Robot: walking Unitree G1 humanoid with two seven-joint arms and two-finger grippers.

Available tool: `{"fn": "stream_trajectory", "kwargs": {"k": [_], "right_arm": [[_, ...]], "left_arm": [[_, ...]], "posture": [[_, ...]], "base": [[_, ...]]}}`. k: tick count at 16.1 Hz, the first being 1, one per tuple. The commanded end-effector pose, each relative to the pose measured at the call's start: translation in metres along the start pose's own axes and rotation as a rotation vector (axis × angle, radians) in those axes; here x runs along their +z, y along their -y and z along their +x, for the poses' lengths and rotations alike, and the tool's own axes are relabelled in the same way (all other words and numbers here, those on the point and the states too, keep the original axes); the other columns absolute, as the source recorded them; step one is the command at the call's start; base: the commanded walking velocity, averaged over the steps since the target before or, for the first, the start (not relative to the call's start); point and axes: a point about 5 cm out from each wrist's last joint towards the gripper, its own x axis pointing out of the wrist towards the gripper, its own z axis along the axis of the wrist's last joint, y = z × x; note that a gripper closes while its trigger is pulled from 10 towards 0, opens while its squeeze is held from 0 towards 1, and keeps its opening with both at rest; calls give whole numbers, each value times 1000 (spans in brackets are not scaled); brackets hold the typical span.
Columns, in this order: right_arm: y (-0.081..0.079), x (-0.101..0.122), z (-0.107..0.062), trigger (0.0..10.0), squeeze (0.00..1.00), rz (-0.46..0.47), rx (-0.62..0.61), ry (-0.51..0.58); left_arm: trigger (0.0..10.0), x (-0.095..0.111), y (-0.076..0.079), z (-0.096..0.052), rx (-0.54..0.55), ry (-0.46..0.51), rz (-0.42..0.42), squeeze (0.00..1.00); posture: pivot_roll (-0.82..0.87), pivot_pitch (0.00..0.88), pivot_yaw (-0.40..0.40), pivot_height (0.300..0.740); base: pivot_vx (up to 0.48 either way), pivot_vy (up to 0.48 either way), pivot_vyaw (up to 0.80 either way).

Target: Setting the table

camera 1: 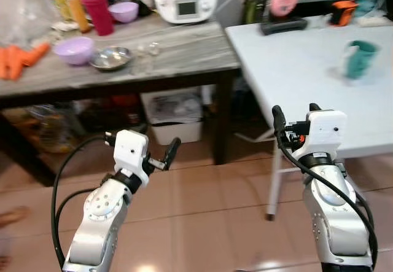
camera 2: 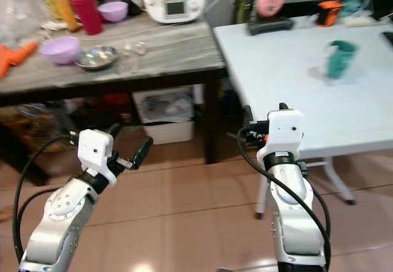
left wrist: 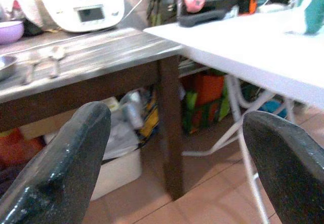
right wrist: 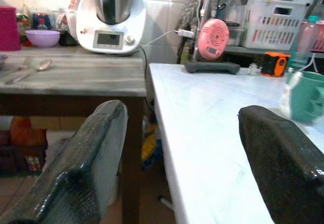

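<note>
- So, from the head views, our left gripper (camera 1: 161, 155) and right gripper (camera 1: 295, 120) are both raised over the tiled floor, each carrying nothing. Ahead and up-left of the left gripper stands the grey wooden table (camera 1: 184, 54), bearing a lilac bowl (camera 1: 74, 50), a steel dish (camera 1: 111, 58) that looks empty, and spoons (camera 1: 146, 50) beside it. What the lilac bowl contains, we cannot tell.
- Ahead of the right gripper, the white table (camera 1: 295, 63) carries a teal mug (camera 1: 359, 58) far beyond it; the mug's inside is hidden.
- In the left wrist view, our fingers (left wrist: 61, 163) stand wide apart with nothing between them. The spoons (left wrist: 43, 62) lie well forward, long axes pointing roughly away from the gripper.
- In the right wrist view, the fingers (right wrist: 86, 163) are likewise spread and empty, aimed over the white table's edge (right wrist: 172, 128); the teal mug (right wrist: 308, 96) sits forward, off to one side.
- We judge the left arm nearer the tableware, so it should reach forward for it.
</note>
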Motion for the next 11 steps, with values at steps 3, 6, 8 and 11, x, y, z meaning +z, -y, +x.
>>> {"fn": "stream_trajectory", "kwargs": {"k": [3, 6, 8, 11], "right_arm": [[-3, 0, 0, 10000, 0, 10, -4, -2], [-3, 0, 0, 10000, 0, -3, -11, -3], [-1, -1, 0, 10000, 0, -10, -20, -6], [0, -1, 1, 10000, 0, -6, -31, -9]], "left_arm": [[10000, -1, -4, -3, 5, -10, 12, 0], [10000, 0, -3, -2, 3, -6, 11, 0], [10000, 1, -3, -2, 2, -4, 10, 0], [10000, 2, -2, -1, 4, -1, 8, 0]], "posture": [[-208, 72, 81, 740], [-208, 74, 81, 740], [-207, 76, 83, 740], [-205, 76, 83, 740]], "base": [[0, -480, 0], [0, -480, 0], [0, -480, 0], [0, -480, 0]]}}
